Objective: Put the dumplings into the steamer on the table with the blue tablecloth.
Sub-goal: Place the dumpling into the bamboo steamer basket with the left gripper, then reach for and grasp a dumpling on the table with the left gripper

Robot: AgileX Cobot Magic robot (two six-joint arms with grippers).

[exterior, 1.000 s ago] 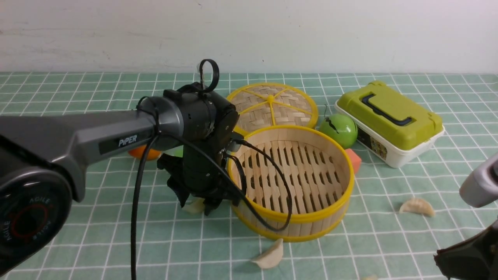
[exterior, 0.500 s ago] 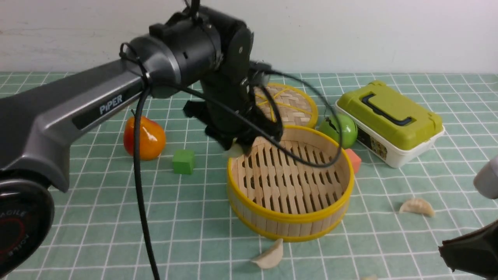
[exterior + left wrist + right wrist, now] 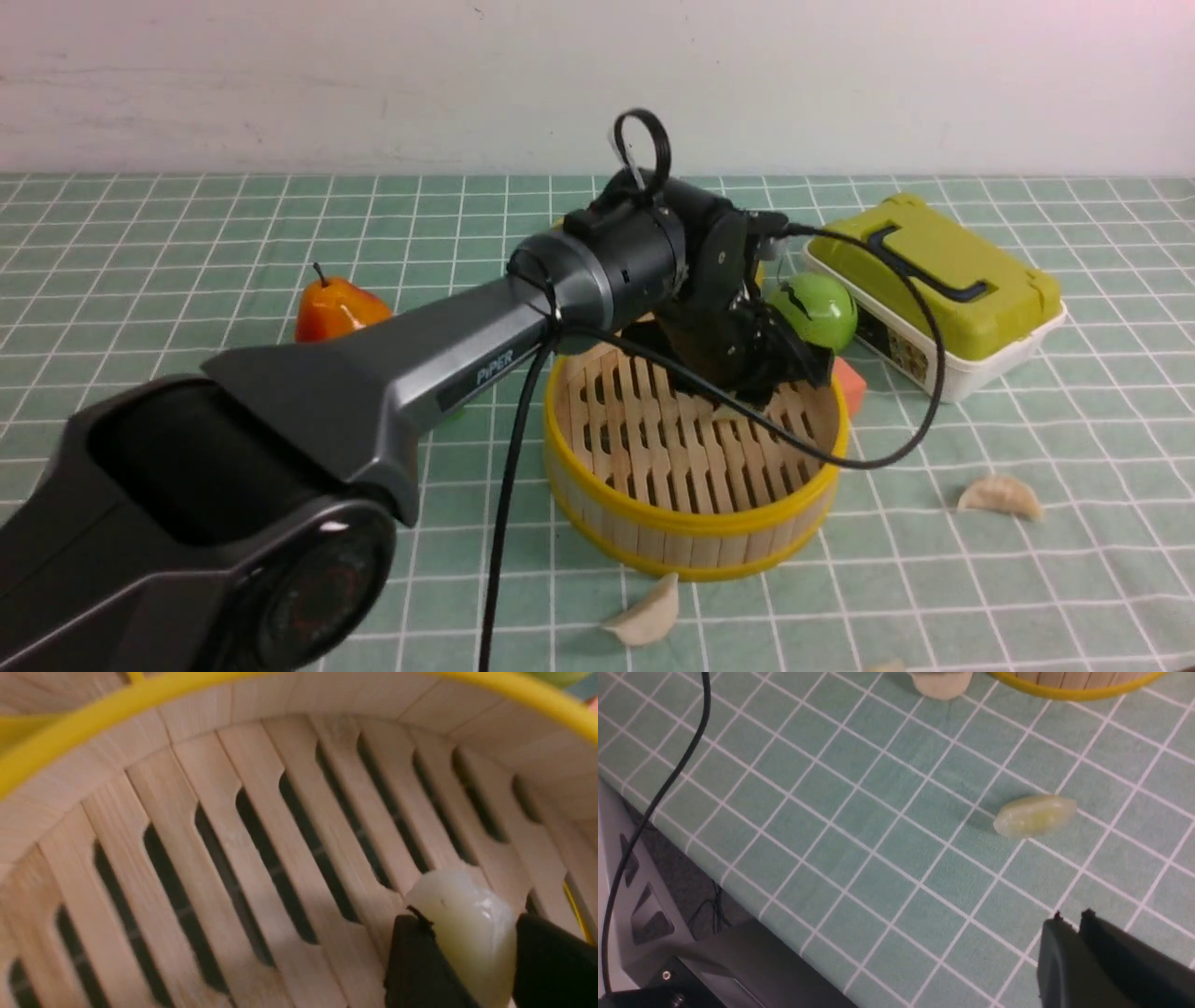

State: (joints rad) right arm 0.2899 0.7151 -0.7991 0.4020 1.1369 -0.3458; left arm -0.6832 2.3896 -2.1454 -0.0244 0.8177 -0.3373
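The round bamboo steamer [image 3: 695,537] stands mid-table on the blue tablecloth [image 3: 187,280]. My left gripper [image 3: 758,390] reaches down inside it at the far right. In the left wrist view that gripper [image 3: 469,933] is shut on a glossy pale dumpling [image 3: 460,919] just above the slatted floor. Two dumplings lie on the cloth, one in front of the steamer [image 3: 646,611] and one to its right [image 3: 1001,495]. A third peeks in at the bottom edge [image 3: 887,665]. My right gripper [image 3: 1071,917] is shut and empty, hovering near a dumpling [image 3: 1035,815]. It is out of the front view.
A green-lidded box [image 3: 934,280], a green round fruit [image 3: 822,308] and an orange block [image 3: 851,383] stand right of the steamer. An orange pear [image 3: 336,308] sits to the left. In the right wrist view, the table's front edge [image 3: 738,882] runs close.
The left gripper lifted a dumpling from the cloth left of the steamer, carried it over the rim and lowered it inside. The right arm has left the front view.
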